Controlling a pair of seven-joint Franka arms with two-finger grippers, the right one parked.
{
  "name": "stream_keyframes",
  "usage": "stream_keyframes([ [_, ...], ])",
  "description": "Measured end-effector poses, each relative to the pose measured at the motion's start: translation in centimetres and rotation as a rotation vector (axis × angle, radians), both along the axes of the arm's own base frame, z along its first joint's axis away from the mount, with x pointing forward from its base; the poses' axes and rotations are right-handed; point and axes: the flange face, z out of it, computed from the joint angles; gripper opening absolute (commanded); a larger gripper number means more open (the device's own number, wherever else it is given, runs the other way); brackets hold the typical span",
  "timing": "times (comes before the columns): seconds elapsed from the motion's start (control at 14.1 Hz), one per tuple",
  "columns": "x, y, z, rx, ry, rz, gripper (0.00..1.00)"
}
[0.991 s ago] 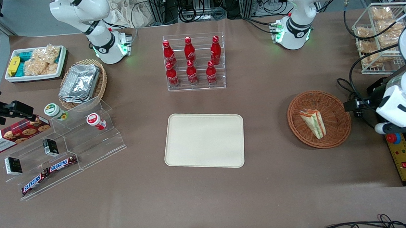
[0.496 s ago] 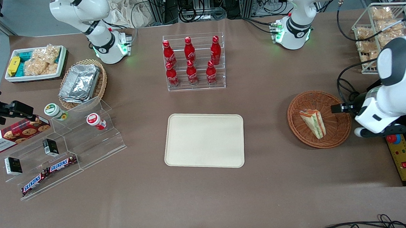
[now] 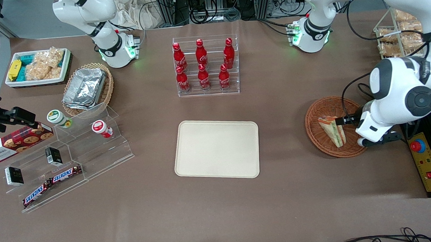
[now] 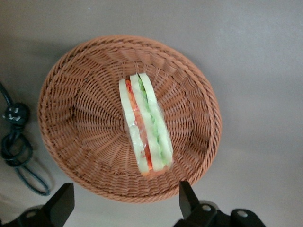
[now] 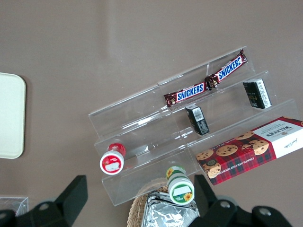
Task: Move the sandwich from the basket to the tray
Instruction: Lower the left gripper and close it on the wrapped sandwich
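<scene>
The sandwich [image 3: 332, 131], a clear-wrapped wedge of white bread with green and orange-red filling, lies on its edge in the round reddish-brown wicker basket [image 3: 318, 111]. The left wrist view looks straight down on the sandwich [image 4: 144, 125] in the basket [image 4: 61, 118]. My gripper [image 3: 364, 131] hovers above the basket's rim on the working arm's side. In the wrist view the gripper [image 4: 124, 205] is open, its black fingers [image 4: 187, 198] spread wide with nothing between them. The cream tray [image 3: 216, 149] lies bare at mid-table, toward the parked arm's end from the basket.
A rack of red cola bottles [image 3: 205, 65] stands farther from the front camera than the tray. A control box with a red button [image 3: 426, 162] and a wire rack of bagged snacks [image 3: 401, 36] flank the basket. A black cable [image 4: 16, 142] lies beside the basket.
The left arm has come down toward the basket, with the gripper over the basket's rim. The sandwich, basket and tray have not moved.
</scene>
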Motion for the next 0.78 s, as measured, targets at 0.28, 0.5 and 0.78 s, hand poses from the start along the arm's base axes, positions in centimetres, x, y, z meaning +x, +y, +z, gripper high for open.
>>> stream_keyframes([
  [0.28, 0.3, -0.1, -3.4, 0.005, 0.018, 0.043, 0.99],
  [0.5, 0.1, -0.1, -4.8, 0.003, -0.030, 0.071, 0.99],
  [0.78, -0.3, -0.2, -7.7, 0.010, -0.045, 0.137, 0.98],
])
